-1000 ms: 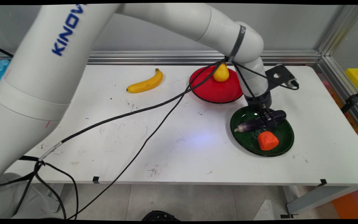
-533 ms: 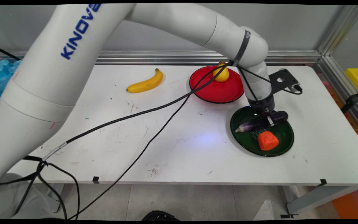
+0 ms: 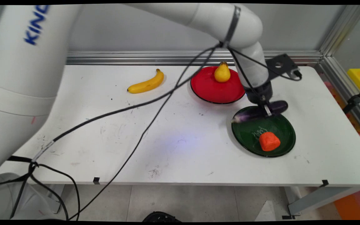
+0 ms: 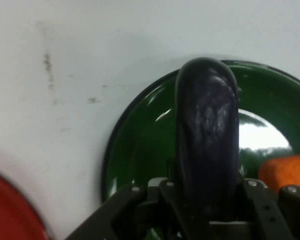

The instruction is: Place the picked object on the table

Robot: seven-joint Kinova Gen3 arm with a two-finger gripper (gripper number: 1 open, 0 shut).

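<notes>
My gripper (image 3: 266, 110) is shut on a dark purple eggplant (image 3: 255, 113) and holds it lifted just over the far rim of the green plate (image 3: 277, 150). The eggplant lies level, its pale stem end pointing left past the plate's edge. In the hand view the eggplant (image 4: 207, 130) runs up from between the gripper (image 4: 207, 200), with the green plate (image 4: 140, 150) beneath it. An orange carrot piece (image 3: 269, 141) lies on the green plate, nearer the front, and shows at the right edge as the carrot piece (image 4: 287, 172).
A red plate (image 3: 211, 90) with a yellow pear (image 3: 222, 73) on it stands just behind and left of the green plate. A banana (image 3: 146, 83) lies on the table at the back middle. Black cables hang from the arm across the table's left half.
The gripper has risen with the eggplant, which has come up off the green plate's floor and moved slightly toward the plate's far rim. The carrot piece stays put.
</notes>
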